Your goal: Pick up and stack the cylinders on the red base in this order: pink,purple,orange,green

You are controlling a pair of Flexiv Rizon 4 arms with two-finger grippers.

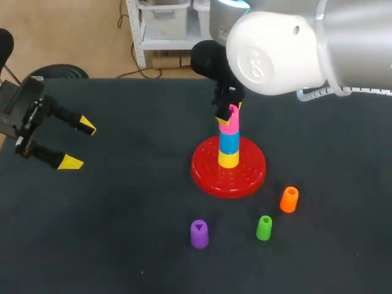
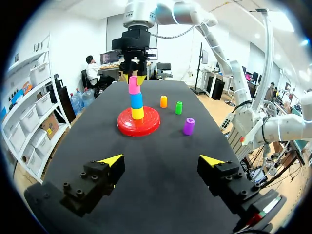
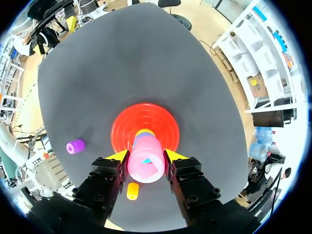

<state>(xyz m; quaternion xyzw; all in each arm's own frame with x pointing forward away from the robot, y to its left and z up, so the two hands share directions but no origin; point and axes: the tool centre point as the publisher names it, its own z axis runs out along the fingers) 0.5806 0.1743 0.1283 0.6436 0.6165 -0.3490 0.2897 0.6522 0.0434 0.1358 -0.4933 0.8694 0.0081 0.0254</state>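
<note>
While left hand [image 2: 161, 160] gapes, right hand [image 3: 146, 156] tight on pink cylinder [image 3: 145, 169] above red base [image 3: 146, 117].

Bright, even overhead light (shadows faint, soft).

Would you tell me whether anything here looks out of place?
The pink cylinder, held in the right gripper, sits atop a blue cylinder and a yellow cylinder on the red base, not directly on it.
</note>
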